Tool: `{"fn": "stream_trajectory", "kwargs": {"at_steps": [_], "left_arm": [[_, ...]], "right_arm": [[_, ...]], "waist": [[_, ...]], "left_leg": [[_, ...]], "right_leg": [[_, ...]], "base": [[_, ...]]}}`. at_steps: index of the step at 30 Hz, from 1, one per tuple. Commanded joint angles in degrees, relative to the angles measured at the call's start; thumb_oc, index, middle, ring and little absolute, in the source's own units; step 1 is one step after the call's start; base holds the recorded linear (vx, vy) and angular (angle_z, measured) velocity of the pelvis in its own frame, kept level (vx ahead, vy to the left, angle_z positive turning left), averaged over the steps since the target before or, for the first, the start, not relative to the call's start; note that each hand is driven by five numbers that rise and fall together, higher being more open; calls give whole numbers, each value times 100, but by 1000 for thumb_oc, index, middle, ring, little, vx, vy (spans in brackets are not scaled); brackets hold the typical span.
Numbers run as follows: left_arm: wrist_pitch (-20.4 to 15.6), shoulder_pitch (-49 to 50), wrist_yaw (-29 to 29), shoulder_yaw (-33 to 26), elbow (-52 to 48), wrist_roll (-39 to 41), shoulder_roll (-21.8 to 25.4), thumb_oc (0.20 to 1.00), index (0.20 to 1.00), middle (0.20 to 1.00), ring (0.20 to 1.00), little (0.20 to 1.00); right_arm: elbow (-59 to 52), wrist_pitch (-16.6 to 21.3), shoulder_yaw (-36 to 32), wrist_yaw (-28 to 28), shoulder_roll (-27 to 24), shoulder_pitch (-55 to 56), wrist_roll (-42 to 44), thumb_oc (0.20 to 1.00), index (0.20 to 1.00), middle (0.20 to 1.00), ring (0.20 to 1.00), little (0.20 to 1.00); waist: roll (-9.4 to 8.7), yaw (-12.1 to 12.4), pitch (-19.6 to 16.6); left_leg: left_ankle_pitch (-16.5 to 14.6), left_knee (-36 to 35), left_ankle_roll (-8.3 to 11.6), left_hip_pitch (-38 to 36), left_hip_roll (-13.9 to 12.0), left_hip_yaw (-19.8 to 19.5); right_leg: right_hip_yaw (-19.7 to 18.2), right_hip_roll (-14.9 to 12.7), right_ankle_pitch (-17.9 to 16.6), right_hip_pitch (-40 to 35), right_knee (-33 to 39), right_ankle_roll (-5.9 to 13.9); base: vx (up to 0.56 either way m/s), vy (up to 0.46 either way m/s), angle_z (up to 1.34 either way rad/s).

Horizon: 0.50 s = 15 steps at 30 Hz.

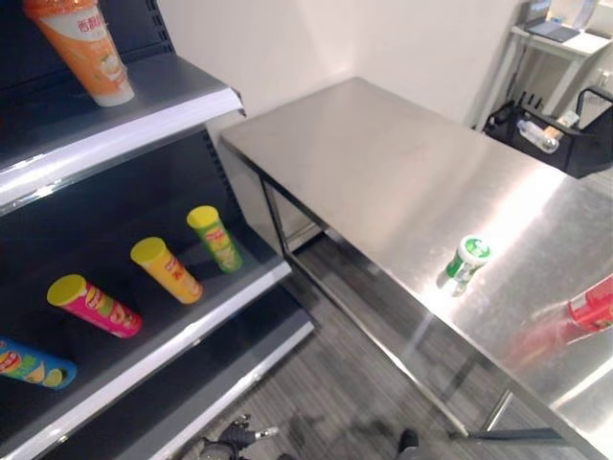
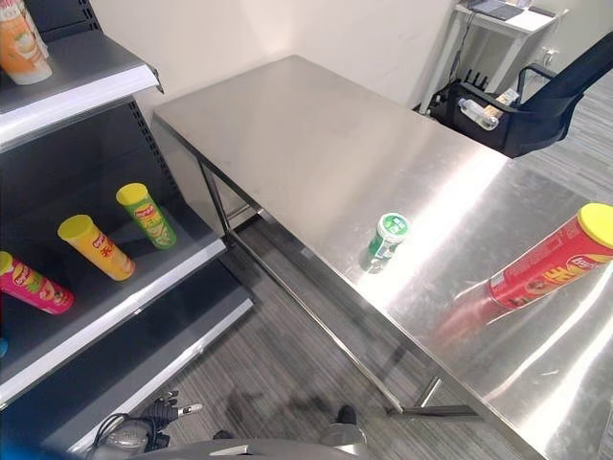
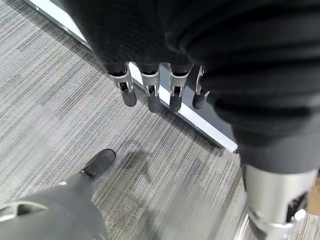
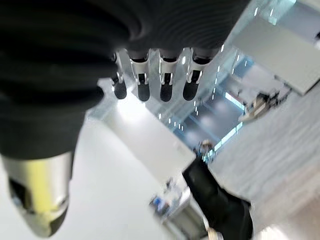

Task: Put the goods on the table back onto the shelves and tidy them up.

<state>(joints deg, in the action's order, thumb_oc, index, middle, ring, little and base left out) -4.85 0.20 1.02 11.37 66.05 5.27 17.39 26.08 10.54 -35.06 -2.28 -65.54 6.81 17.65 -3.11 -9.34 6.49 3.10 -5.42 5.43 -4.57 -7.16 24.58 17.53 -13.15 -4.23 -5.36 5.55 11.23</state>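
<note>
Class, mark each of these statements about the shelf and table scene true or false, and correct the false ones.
1. A red can lies on its side on the table. True.
2. The green cup sits on the shelf. False: it stands on the table.
3. The left hand holds a can. False: its fingers hang relaxed over the floor, holding nothing.
4. A yellow can and a green can lie on the lower shelf. True.
5. The right hand grips the green cup. False: its fingers are relaxed and empty.
</note>
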Motion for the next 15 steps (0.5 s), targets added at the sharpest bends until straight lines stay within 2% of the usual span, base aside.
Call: {"fn": "stream_trajectory", "kwargs": {"at_steps": [1,6,8,9,11,15], "left_arm": [[-145,-313,109,-106,201,-222,131,1000,1000,1000,1000,1000],[-158,-303,159,-150,199,-228,115,1000,1000,1000,1000,1000],[-168,-307,158,-163,192,-221,111,1000,1000,1000,1000,1000],[-187,-263,175,-224,180,-268,99,1000,1000,1000,1000,1000],[-189,-246,174,-239,177,-276,90,1000,1000,1000,1000,1000],[-164,-202,108,-286,172,-351,40,1000,1000,1000,1000,1000]], "right_arm": [[-107,54,405,536,-498,-332,327,1000,1000,1000,1000,1000],[-623,9,752,932,-568,-377,400,1000,1000,1000,1000,1000],[-830,31,623,974,-532,-268,506,1000,1000,1000,1000,1000],[-1198,56,230,974,-398,40,514,1000,1000,1000,1000,1000],[-1343,64,31,941,-316,178,465,1000,1000,1000,1000,1000],[-1447,125,-452,365,-156,340,-135,1000,1000,1000,1000,1000]], "waist": [[-164,166,20],[-162,183,13],[-155,178,19],[-135,149,13],[-125,149,10],[-74,126,-2]], "left_leg": [[-247,190,205,-192,-110,286],[-223,184,220,-195,-122,279],[-215,180,223,-182,-122,266],[-206,166,224,-169,-121,257],[-207,160,221,-166,-121,250],[-220,124,208,-183,-106,231]], "right_leg": [[-192,73,424,240,-575,59],[-136,75,419,228,-573,50],[-133,74,420,233,-571,49],[-108,74,434,234,-581,47],[-97,72,440,230,-579,47],[-92,65,444,224,-573,54]], "base": [[0,0,0],[0,0,0],[0,0,0],[32,-10,1],[27,-4,8],[5,1,2]]}}
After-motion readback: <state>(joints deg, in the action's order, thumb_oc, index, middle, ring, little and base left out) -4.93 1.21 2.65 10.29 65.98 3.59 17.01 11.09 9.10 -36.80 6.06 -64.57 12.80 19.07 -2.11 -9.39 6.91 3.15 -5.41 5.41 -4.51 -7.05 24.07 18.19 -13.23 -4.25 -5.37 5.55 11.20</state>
